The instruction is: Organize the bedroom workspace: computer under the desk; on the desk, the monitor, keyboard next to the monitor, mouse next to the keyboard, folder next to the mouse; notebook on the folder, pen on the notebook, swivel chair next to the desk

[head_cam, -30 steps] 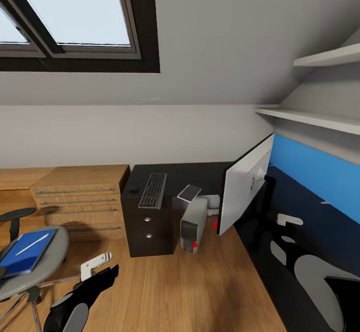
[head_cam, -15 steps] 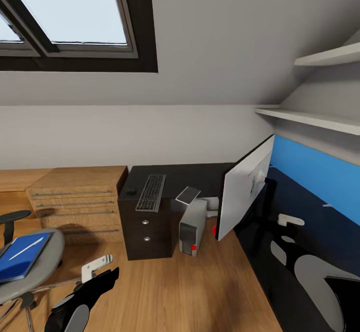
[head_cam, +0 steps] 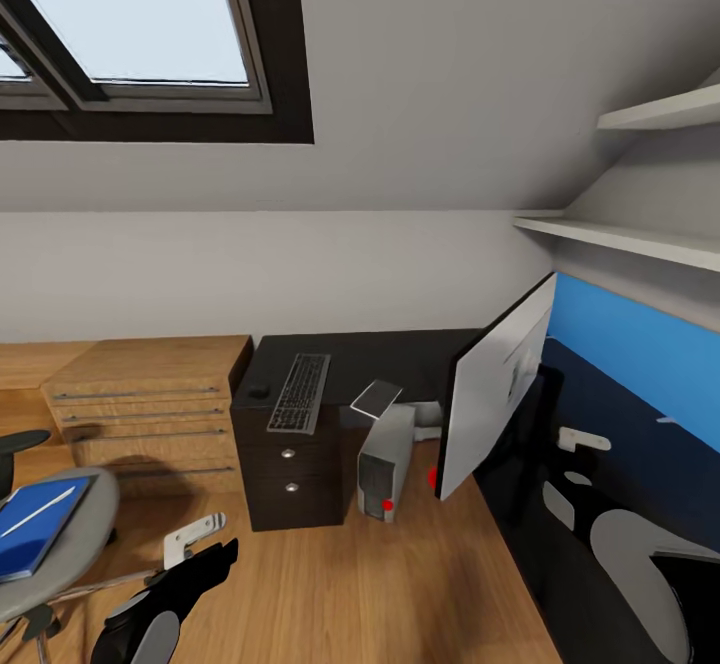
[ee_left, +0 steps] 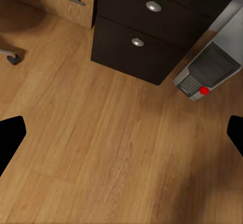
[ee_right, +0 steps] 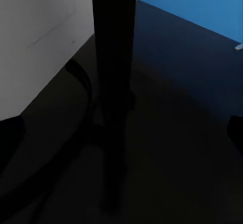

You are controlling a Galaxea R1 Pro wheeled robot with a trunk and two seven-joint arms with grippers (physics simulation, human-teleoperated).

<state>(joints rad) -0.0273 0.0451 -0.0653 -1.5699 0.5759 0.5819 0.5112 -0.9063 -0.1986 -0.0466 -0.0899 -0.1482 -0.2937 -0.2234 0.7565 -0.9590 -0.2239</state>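
Black left gripper (head_cam: 195,544) hangs low over the wood floor (head_cam: 380,584), holding nothing; in the left wrist view its two fingertips sit at opposite edges of the picture, so it is spread wide. Right gripper (ee_right: 121,133): right wrist view has dark tips at both edges, wide apart, nothing between them, aimed at the monitor stand (ee_right: 114,82) on the black table (ee_right: 192,148).

Outward from the left gripper: chair (head_cam: 60,534) just beside it, grey seat carrying the blue folder (head_cam: 35,529) with the white pen (head_cam: 45,507) lying on top. Cannot tell if a notebook is in that stack. Farther on, wooden drawer unit (head_cam: 150,404), then the table's dark drawers (head_cam: 290,469). Keyboard (head_cam: 298,392) and mouse (head_cam: 258,390) lie on the table top above the drawers, mouse near the keyboard. Computer (head_cam: 385,459) stands on the floor at the table's knee space, a small grey slab (head_cam: 376,398) resting on it. Monitor (head_cam: 495,384) stands on the table's long wing, well apart from the keyboard, by the blue back panel (head_cam: 640,344).

Step, as a judgement: folder not yet moved; looks like a travel or positioning phase near the chair. Next move likely calls for turning toward the chair and lowering the left gripper to the folder's edge, minding that the pen could roll off.
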